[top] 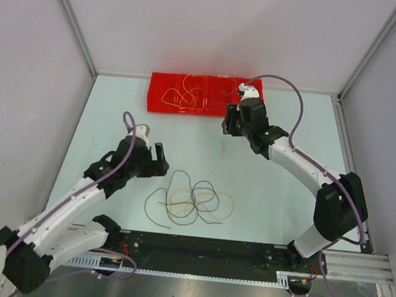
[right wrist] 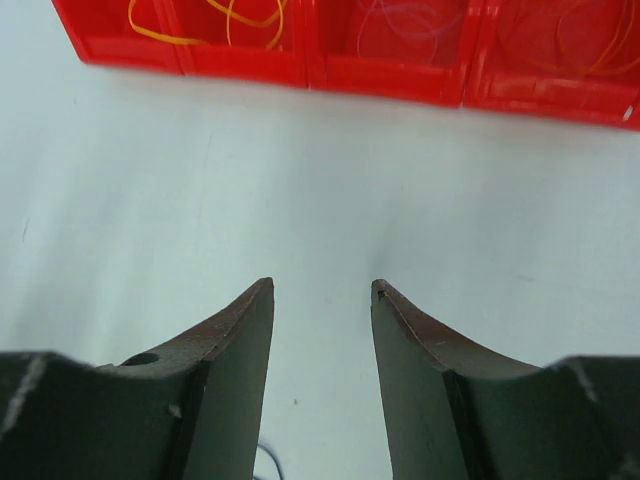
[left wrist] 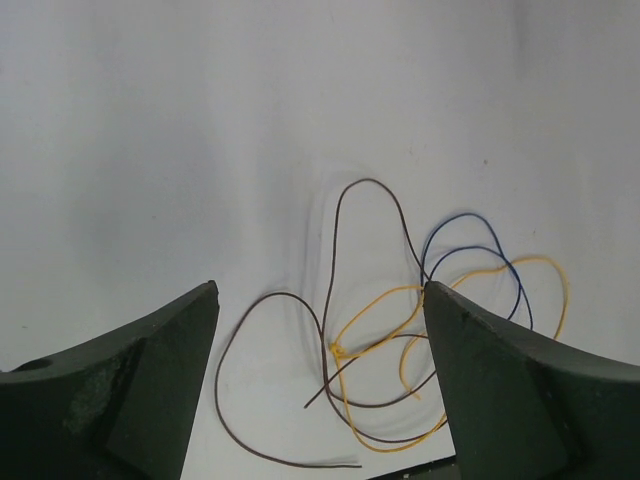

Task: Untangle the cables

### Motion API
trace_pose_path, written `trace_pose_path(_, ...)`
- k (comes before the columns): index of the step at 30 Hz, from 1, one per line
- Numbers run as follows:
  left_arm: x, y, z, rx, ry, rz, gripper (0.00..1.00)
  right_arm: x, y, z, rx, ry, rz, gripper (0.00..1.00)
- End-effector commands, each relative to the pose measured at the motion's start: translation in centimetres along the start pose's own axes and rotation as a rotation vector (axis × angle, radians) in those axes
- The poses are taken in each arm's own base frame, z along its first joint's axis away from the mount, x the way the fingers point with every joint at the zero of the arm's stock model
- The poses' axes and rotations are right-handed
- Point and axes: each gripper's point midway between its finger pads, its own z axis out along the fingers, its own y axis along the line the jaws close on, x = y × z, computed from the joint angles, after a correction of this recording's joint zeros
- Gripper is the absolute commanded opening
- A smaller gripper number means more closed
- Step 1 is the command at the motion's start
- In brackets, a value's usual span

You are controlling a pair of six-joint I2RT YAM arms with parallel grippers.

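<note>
Both sets of fingers are empty. The left fingers [top: 161,156] stand wide apart, hanging just to the left of the cables [top: 191,200] and tilted toward them. The left wrist view frames the loops between the two tips, which looks like lining up for a pick rather than a grip.

The cables lie in one loose heap on the desk [top: 271,191], near its front edge and about midway between the two arm bases. Brown, navy and yellow loops cross over one another. The yellow one shows a small kink [left wrist: 338,348] where it meets the brown. One brown end trails out on the left side of the heap, nearest the left fingers, so it is probably the easiest strand to draw clear first.

The right fingers [top: 230,123] are well apart from the heap, parted about halfway with nothing between them. They hang over bare desk just in front of the red tray [top: 201,112]. That spot suits dropping off separated strands, and the tray at the far edge already holds some: an orange cable [top: 186,91] curls in a left compartment, with fainter ones to its right. The job seems partly done.
</note>
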Motion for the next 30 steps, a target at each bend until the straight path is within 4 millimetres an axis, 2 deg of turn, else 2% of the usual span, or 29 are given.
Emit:
trace_pose_path(1,1.9,-2.3,2.6,0.013,0.057,-0.043,0.86,1.0,0.3,-1.8,-0.035,0.043,0.048,0.49)
trace_pose_path(6,4.1,-3.0,3.9,-0.034,0.108,-0.083,0.8,2.7,0.3,-2.1,-0.056,0.082,0.05,0.48)
trace_pose_path(10,6.4,-3.1,4.3,-0.061,0.144,-0.101,0.71,3.0,0.1,-2.4,-0.056,0.09,0.041,0.48)
trace_pose_path(18,10.0,-2.5,4.8,-0.113,0.21,-0.08,0.64,3.2,-0.4,-2.6,-0.06,0.096,0.048,0.48)
trace_pose_path(22,11.2,-2.0,5.3,-0.123,0.225,-0.077,0.61,3.2,-0.5,-2.5,-0.063,0.099,0.052,0.48)
trace_pose_path(30,11.8,-1.5,6.1,-0.148,0.223,-0.065,0.55,3.8,-0.5,-2.3,-0.065,0.113,0.058,0.47)
